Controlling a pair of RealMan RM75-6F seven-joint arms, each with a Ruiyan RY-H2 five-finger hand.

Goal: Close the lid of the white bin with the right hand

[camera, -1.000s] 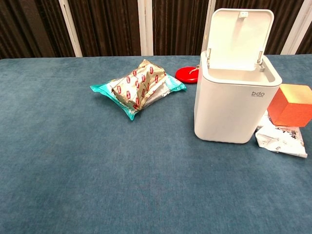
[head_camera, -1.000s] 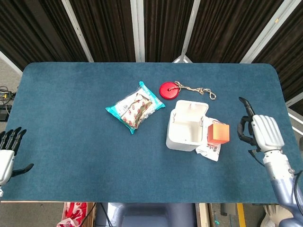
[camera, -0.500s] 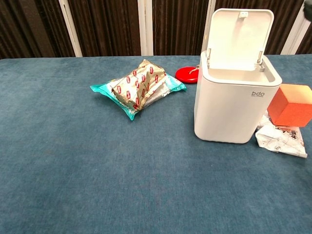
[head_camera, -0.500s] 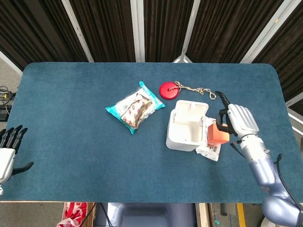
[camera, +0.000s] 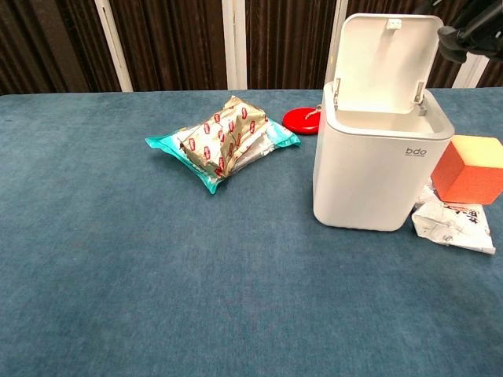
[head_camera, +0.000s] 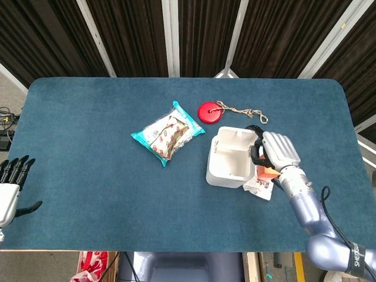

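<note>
Head view: blue surface (head_camera: 88, 135) filling most of frame. White bin (head_camera: 231, 156) right of centre, upright, lid (camera: 387, 59) raised and standing near vertical at the far rim. Right hand (head_camera: 275, 150) just beside the bin's right side, hovering over the orange block (camera: 469, 168), dark fingers (head_camera: 256, 154) curled toward the bin's upper right edge; contact with lid not clear. Chest view catches only dark fingertips (camera: 460, 33) at the lid's top right corner. Nothing held; whether parted or curled together cannot be told. Snack packet (head_camera: 167, 134), teal-edged, left of the bin, apart from it. Left hand (head_camera: 10, 188) at the near left edge, fingers spread, empty. White wrapper (camera: 452, 224) crumpled under and in front of the block. Red disc (head_camera: 207, 111) with attached string (head_camera: 244, 111) behind the bin.
</note>
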